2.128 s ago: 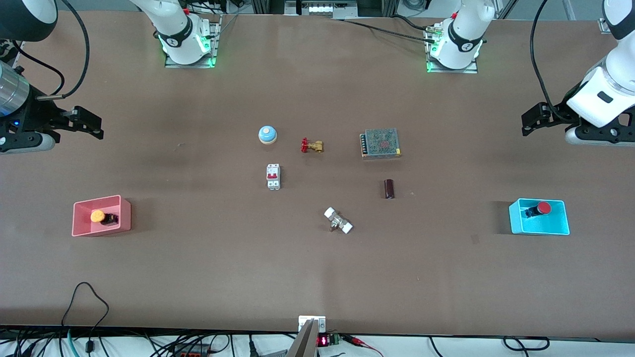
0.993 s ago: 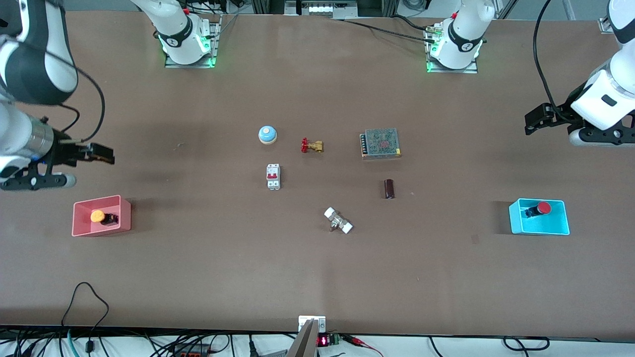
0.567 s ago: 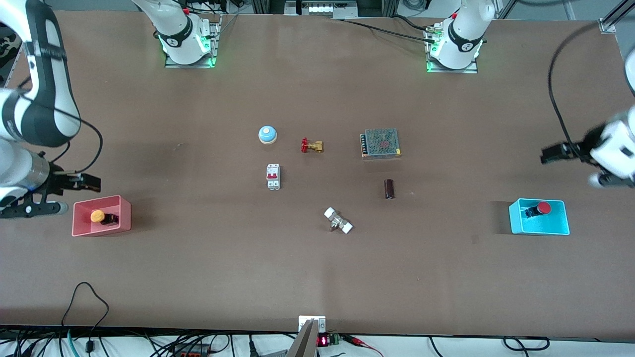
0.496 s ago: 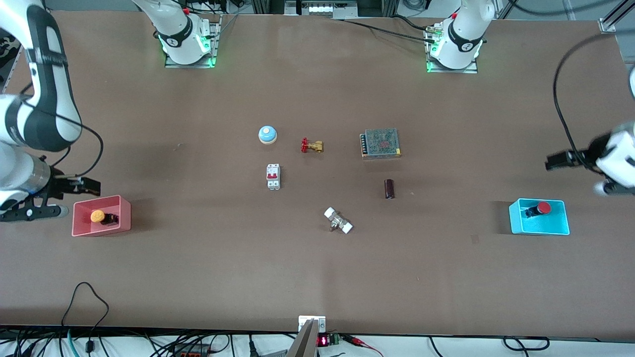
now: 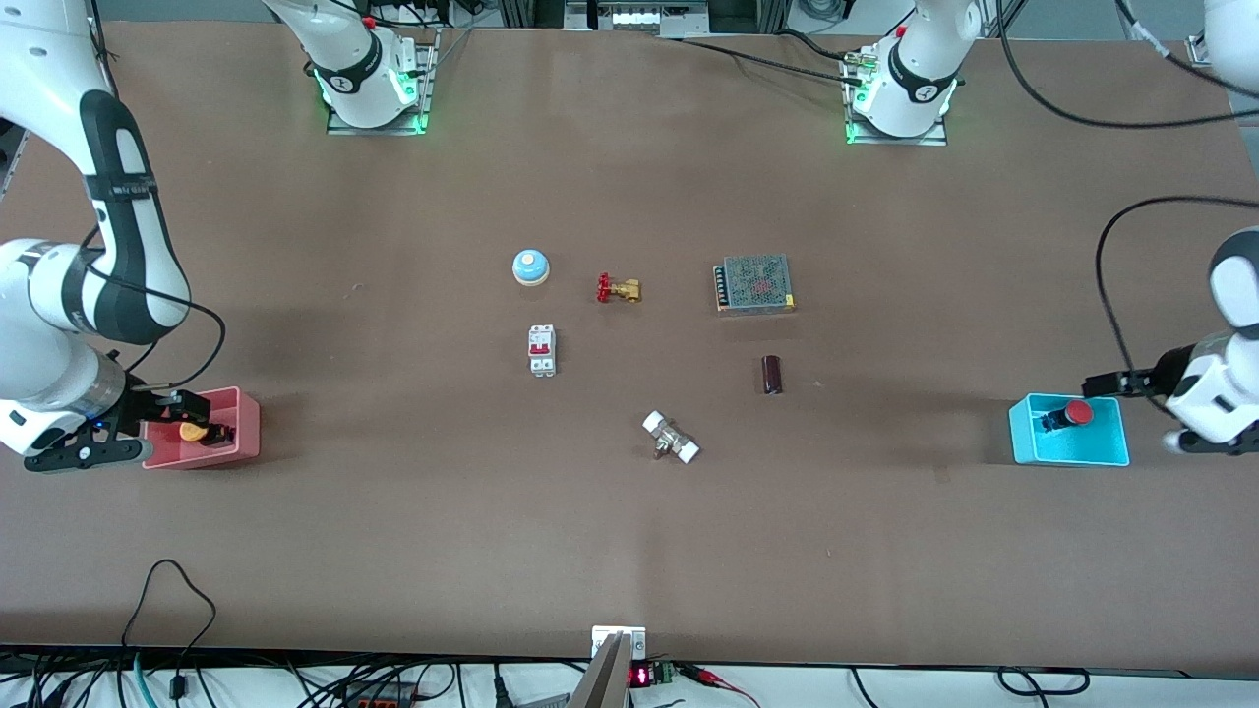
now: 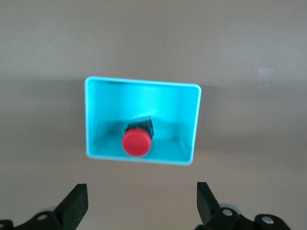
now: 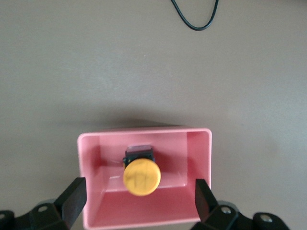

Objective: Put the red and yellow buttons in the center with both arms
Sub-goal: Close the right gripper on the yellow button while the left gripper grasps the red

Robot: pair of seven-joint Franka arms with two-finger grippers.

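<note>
front view: the yellow button [image 5: 194, 431] lies in the pink bin [image 5: 239, 425] at the right arm's end of the surface [image 5: 629, 551]. the right hand [image 5: 162, 404] hangs over that bin's outer edge, empty. the red button [image 5: 1078, 412] lies in the cyan bin [image 5: 1072, 447] at the left arm's end. the left hand [image 5: 1107, 383] hangs over the cyan bin's upper outer corner, empty. the middle of the surface carries a blue bell [image 5: 530, 266], a brass valve [image 5: 619, 289], a mesh-topped power supply [image 5: 754, 284], a white breaker [image 5: 541, 350], a dark cylinder [image 5: 772, 375] and a white-capped fitting [image 5: 671, 439]. neither button is among them.

left wrist view: the left hand [image 6: 139, 203] is spread wide, fingers [image 6: 76, 203] well apart, holding nothing. the red button [image 6: 136, 142] lies on its side inside the cyan bin [image 6: 189, 120], cap toward the camera, dark body against the bin floor. the fingers are clear of the bin.

right wrist view: the right hand [image 7: 139, 196] is spread wide, fingers [image 7: 74, 194] well apart, holding nothing. the yellow button [image 7: 141, 176] lies inside the pink bin [image 7: 199, 158], cap toward the camera. a loop of black cable [image 7: 194, 17] lies on the surface near the bin.
</note>
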